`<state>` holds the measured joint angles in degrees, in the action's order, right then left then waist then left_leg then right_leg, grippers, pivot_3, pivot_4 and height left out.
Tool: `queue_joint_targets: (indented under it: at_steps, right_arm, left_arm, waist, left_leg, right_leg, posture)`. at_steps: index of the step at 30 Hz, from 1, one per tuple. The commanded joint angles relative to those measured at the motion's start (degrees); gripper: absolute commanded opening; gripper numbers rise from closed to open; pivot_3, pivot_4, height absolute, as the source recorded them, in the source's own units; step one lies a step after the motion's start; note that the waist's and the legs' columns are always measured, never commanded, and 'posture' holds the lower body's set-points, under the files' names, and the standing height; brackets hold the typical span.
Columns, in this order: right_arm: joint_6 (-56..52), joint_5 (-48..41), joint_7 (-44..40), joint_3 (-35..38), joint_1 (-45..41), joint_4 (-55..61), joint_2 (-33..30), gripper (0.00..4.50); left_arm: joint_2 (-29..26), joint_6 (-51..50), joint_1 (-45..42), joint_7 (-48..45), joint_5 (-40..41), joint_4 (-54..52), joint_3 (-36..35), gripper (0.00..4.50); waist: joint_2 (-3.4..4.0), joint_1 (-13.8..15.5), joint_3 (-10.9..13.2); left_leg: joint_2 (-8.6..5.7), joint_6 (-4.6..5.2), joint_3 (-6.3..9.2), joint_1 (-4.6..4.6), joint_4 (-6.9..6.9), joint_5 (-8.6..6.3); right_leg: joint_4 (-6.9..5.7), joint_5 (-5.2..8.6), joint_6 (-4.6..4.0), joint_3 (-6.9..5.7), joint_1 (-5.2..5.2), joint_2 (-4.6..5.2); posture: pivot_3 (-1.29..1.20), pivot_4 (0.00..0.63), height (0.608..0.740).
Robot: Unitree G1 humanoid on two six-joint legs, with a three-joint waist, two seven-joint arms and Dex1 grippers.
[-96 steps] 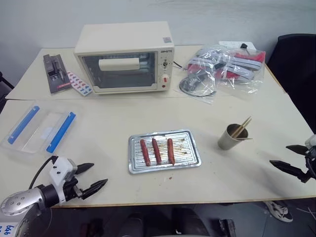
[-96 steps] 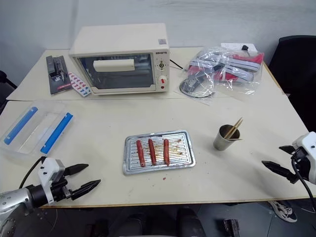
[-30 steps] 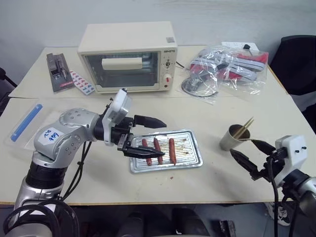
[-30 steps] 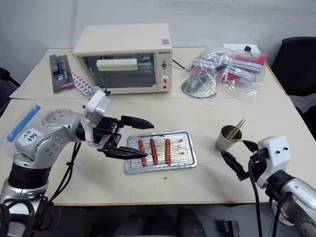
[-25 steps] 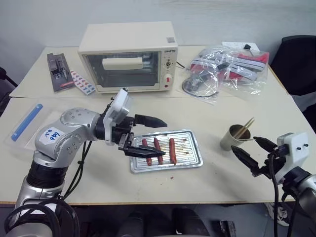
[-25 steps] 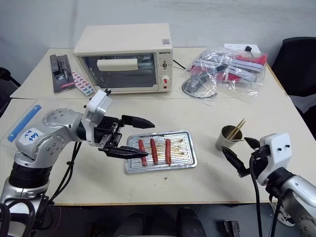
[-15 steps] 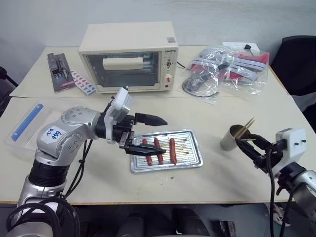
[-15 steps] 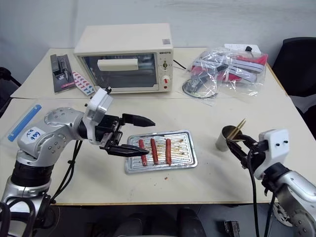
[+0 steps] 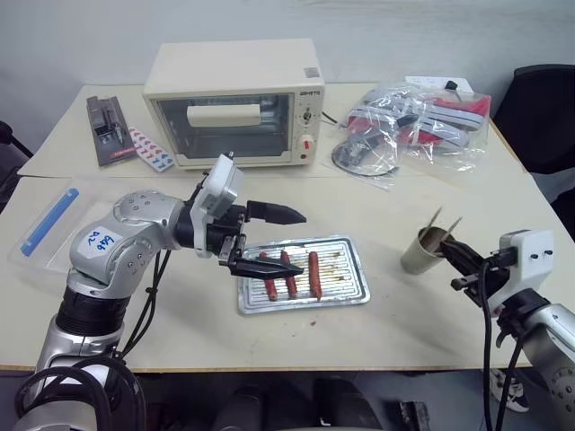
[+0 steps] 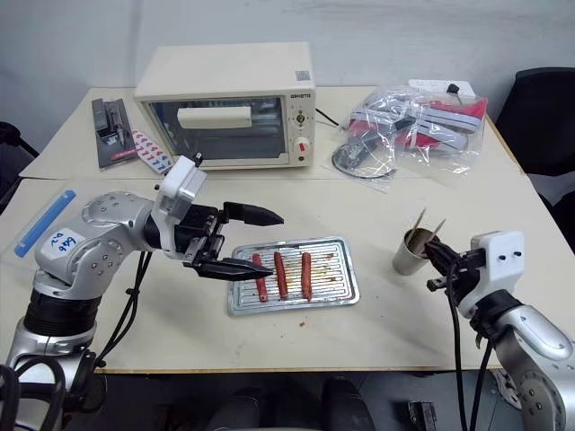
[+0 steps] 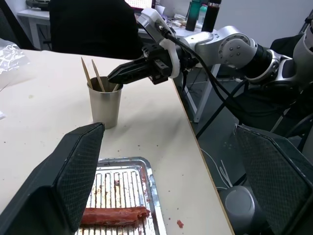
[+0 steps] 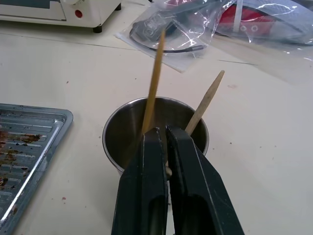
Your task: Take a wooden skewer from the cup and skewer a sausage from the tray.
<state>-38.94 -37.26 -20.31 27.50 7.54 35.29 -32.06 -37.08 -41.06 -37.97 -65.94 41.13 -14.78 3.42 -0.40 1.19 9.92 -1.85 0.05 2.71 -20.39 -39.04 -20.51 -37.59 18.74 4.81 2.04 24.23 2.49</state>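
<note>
Pale wood is what we look for first: two thin sticks rise out of the cup [image 9: 425, 250], which stands on the counter [image 9: 180, 319] well to the right of the tray [image 9: 350, 272]. The wooden skewer [image 12: 154, 83] that we want leans up from the rim of the cup. Our right hand [image 12: 165, 144] is at this rim with its two black fingers pressed together. The stick seems to run down to the fingertips, but we cannot say for sure that it is pinched between them and not just beside them.

Our left hand [image 10: 250, 241] hangs above the left end of the tray, with its fingers wide apart and nothing in them. Three sausages lie side by side in the tray; the nearest sausage [image 9: 269, 279] is just below the lower finger.

We judge that the skewer is very light and stiff, but also thin and easy to snap if it bends. It can also slip or turn between smooth fingers. A good place to take it is a little above the rim of the cup, leaving a long free end for the sausage. The sausage is probably soft and greasy, so it may roll in the ridged tray when the point pushes on it.
</note>
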Motion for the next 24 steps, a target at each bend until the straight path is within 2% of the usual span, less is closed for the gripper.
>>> queue_joint_targets:
  at_steps: [1, 5, 9, 11, 14, 17, 19, 21, 24]
  right_arm:
    - [-2.2, -3.2, 1.5, 3.9, -1.9, 2.1, -1.8, 0.02]
    - [-8.5, -10.5, 0.7, 9.6, -5.8, 3.4, -9.0, 0.02]
    - [-18.3, -21.6, -4.2, 18.2, -9.6, -0.9, -22.1, 0.02]
    - [-24.5, -32.7, -5.2, 21.5, -12.8, -6.5, -27.8, 0.02]
    - [-28.7, -52.2, -3.5, 21.2, -15.8, -14.8, -32.3, 0.02]
    - [-29.2, -59.7, -1.5, 16.1, -16.6, -16.9, -33.7, 0.02]
    - [-26.2, -68.3, 3.5, 11.6, -17.3, -18.5, -33.4, 0.02]
    - [-22.8, -74.6, 8.0, 6.8, -20.1, -20.2, -30.1, 0.02]
    - [-20.4, -75.7, 11.8, 1.9, -25.7, -20.3, -22.1, 0.02]
  left_arm:
    - [0.2, 1.6, -1.3, -0.4, -0.6, 0.4, -0.4, 4.5]
    - [0.6, 2.9, -0.5, -0.6, -1.6, 1.2, -0.2, 4.5]
    - [1.3, 4.8, 1.0, 0.3, -2.9, 1.1, -0.2, 4.5]
    - [2.2, 5.5, 1.5, 1.4, -3.6, 1.6, -0.4, 4.5]
    - [4.0, 6.6, 1.3, 2.9, -4.5, 2.5, -0.2, 4.5]
    - [5.7, 7.9, 0.6, 4.2, -5.6, 3.2, 0.0, 4.5]
    - [6.7, 8.2, -0.1, 5.2, -5.8, 3.9, -0.5, 4.5]
    - [7.5, 8.5, -0.5, 6.3, -6.1, 4.6, -1.0, 4.5]
    - [7.9, 8.8, -0.1, 7.1, -6.4, 4.0, -0.9, 4.5]
  waist:
    - [0.0, 0.0, 0.0]
    - [0.02, 0.0, 0.0]
    - [0.15, 0.0, 0.1]
    - [0.08, 0.1, 0.1]
    - [-0.08, 0.1, 0.2]
    - [-0.13, 0.2, 0.2]
    - [-0.17, 0.2, 0.2]
    - [-0.18, 0.2, 0.2]
    - [-0.26, -0.1, 0.3]
  left_leg:
    - [0.0, 0.0, 0.0, 0.0, 0.0, 0.0]
    - [0.0, 0.0, 0.0, -0.01, -0.01, 0.0]
    - [-0.02, 0.06, -0.03, -0.07, -0.02, 0.01]
    - [0.04, 0.07, 0.02, -0.07, -0.01, 0.01]
    - [0.06, 0.1, 0.0, -0.09, -0.05, 0.0]
    - [0.06, 0.12, -0.02, -0.12, -0.07, 0.0]
    - [0.06, 0.13, -0.02, -0.13, -0.09, 0.0]
    - [0.05, 0.13, -0.03, -0.18, -0.12, 0.0]
    - [0.06, 0.12, -0.02, -0.2, -0.15, 0.01]
  right_leg:
    - [0.0, 0.0, 0.0, 0.0, 0.0, 0.0]
    - [-0.01, 0.0, 0.0, 0.0, 0.01, 0.0]
    - [0.02, 0.0, 0.0, 0.01, 0.04, 0.03]
    - [0.05, 0.0, 0.0, -0.04, 0.03, -0.03]
    - [0.05, 0.0, 0.0, -0.04, 0.02, -0.02]
    - [0.05, -0.01, 0.01, -0.04, 0.02, -0.01]
    - [0.04, -0.01, 0.01, -0.04, 0.02, -0.02]
    - [0.03, -0.02, 0.03, -0.04, 0.04, -0.01]
    - [0.04, -0.03, 0.04, -0.05, 0.07, -0.01]
  posture:
    - [0.0, 0.15, 0.74]
    - [0.0, 0.15, 0.74]
    - [0.0, 0.15, 0.74]
    - [0.0, 0.15, 0.74]
    - [0.0, 0.15, 0.74]
    - [0.0, 0.15, 0.74]
    - [0.0, 0.15, 0.74]
    - [0.0, 0.15, 0.74]
    - [0.0, 0.15, 0.74]
